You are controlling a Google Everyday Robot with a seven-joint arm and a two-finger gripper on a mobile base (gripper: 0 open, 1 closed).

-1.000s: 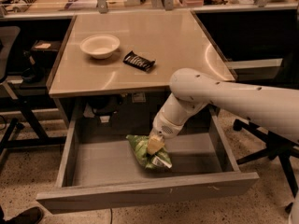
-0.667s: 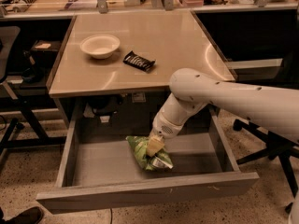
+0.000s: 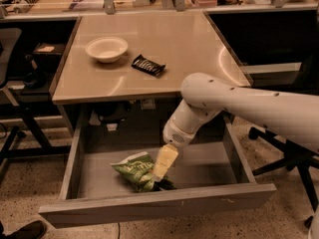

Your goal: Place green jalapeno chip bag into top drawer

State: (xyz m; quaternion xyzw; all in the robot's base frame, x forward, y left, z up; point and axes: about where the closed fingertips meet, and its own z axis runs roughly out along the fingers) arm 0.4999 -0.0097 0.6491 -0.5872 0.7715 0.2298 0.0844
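The green jalapeno chip bag (image 3: 132,170) lies on the floor of the open top drawer (image 3: 154,205), near its front middle. My gripper (image 3: 161,180) reaches down into the drawer from the white arm and sits at the bag's right end, touching or just over it. The part of the bag under the gripper is hidden.
On the desk top (image 3: 169,49) above stand a white bowl (image 3: 106,49) and a small black candy-bar wrapper (image 3: 148,65). The drawer's side walls (image 3: 237,153) flank my arm. Office chairs stand at the far left (image 3: 10,59) and right (image 3: 294,158).
The bag now lies further left and flatter on the drawer floor. The gripper has stayed over its right end and kept about the same height.
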